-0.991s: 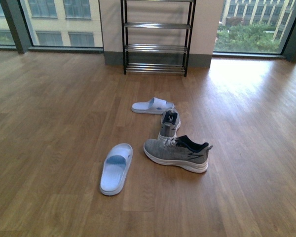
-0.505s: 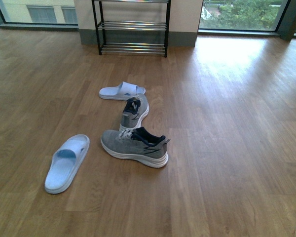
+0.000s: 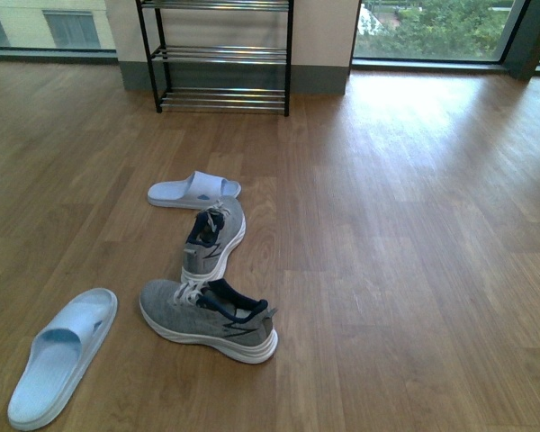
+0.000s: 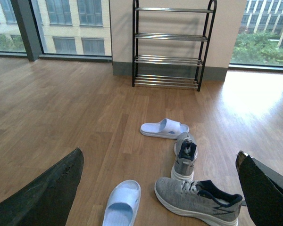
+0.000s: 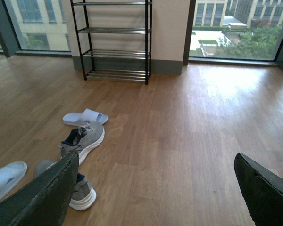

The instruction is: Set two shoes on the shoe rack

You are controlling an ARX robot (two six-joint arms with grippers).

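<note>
Two grey sneakers lie on the wood floor. The near one (image 3: 207, 319) lies on its sole across the view, and the second (image 3: 214, 238) lies behind it, pointing away. The black-framed shoe rack (image 3: 220, 54) stands against the far wall with bare chrome shelves. In the left wrist view my left gripper (image 4: 159, 157) hangs open above the floor, with the near sneaker (image 4: 198, 200) and the second sneaker (image 4: 184, 160) between its dark fingers (image 4: 52, 197). My right gripper (image 5: 155, 160) is open over bare floor, and a sneaker (image 5: 85, 136) lies to one side.
A pale blue slipper (image 3: 193, 190) lies behind the sneakers, and another (image 3: 58, 355) sits near the front left. Glass windows (image 3: 432, 27) flank the wall behind the rack. Open wood floor (image 3: 414, 234) stretches to the right.
The front view has shifted: the shoes now sit lower and further left in frame, and the rack has slid left with its top cut off. The shoes keep their arrangement.
</note>
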